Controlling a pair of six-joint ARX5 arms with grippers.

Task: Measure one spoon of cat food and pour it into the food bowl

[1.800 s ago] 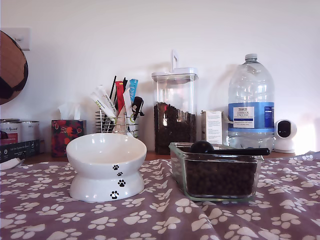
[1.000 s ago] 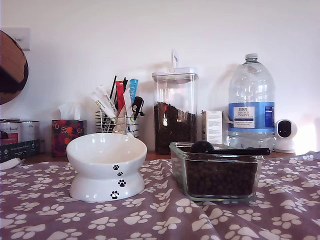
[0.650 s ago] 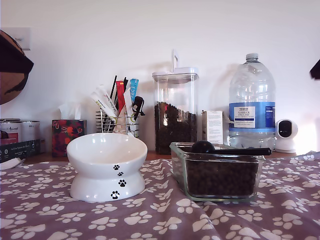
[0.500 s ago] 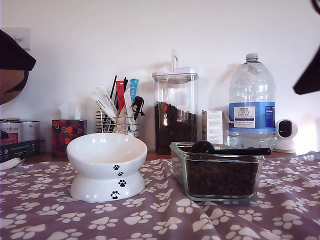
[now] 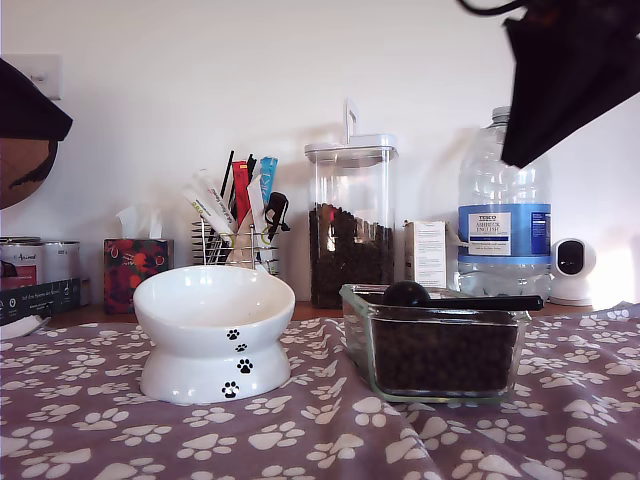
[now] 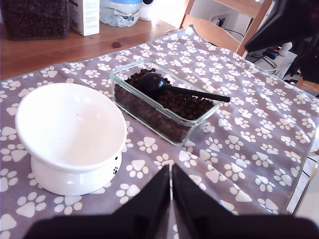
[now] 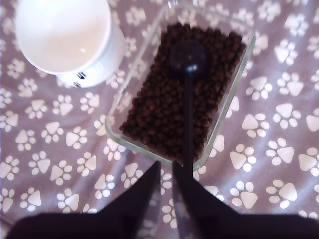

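A table draped in a purple cloth (image 5: pixel 330 440) printed with white paw prints fills the foreground of the exterior view.

On the cloth, toward the exterior view's left, stands the food bowl (image 5: pixel 213 303), white and glossy on a flared pedestal marked with black paw prints. It is empty.

Just beside it, toward the exterior view's right, sits a clear rectangular glass dish (image 5: pixel 362 350) filled with the cat food (image 5: pixel 443 355), small dark brown pellets. The spoon (image 5: pixel 405 293), a black scoop, rests on the kibble with its cup at 1 end and its long handle lying across the dish and out over the rim.

My first gripper (image 6: pixel 171 191) hangs above the cloth near the bowl, its 2 fingers pressed together with nothing between them. My second gripper (image 7: pixel 166 181) hovers high over the near end of the dish, just above the handle's tip; its fingers stand nearly closed, a thin gap between them, grasping nothing.

Behind, along the wall, are a tissue box (image 5: pixel 135 270), a wire rack of coloured sticks (image 5: pixel 236 225), a tall kibble canister (image 5: pixel 350 222), a water bottle (image 5: pixel 502 215) and a small white camera (image 5: pixel 571 270).

The task seems barely begun: this is the approach to the spoon. Next, my second gripper likely needs to spread its fingers, descend and pinch the handle squarely.
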